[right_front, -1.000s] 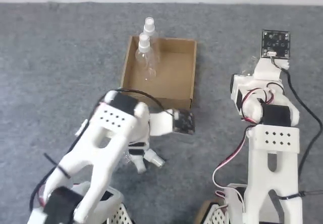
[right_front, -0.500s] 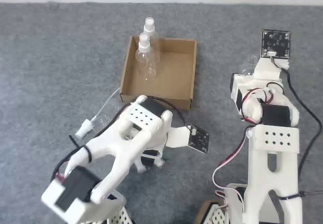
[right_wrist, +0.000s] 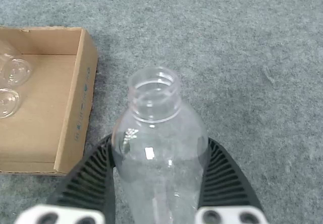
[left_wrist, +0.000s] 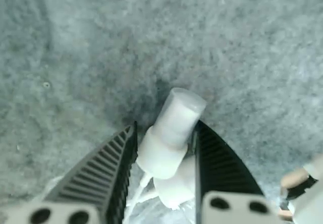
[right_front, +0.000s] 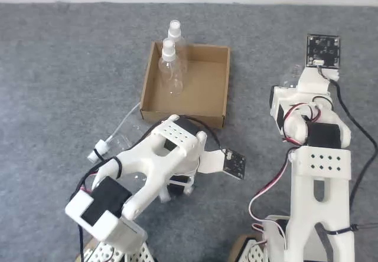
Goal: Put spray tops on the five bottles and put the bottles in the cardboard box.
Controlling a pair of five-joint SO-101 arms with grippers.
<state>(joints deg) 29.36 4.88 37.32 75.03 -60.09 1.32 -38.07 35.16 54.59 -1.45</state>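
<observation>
My left gripper is closing on a white plastic spray top over the grey carpet. My right gripper pinches a clear, uncapped plastic bottle beside the brown cardboard box, where two capped clear bottles stand.

Two capped clear bottles stand in the cardboard box's far corner. My left gripper is closing on a white spray top; my right gripper grips an uncapped bottle.
</observation>
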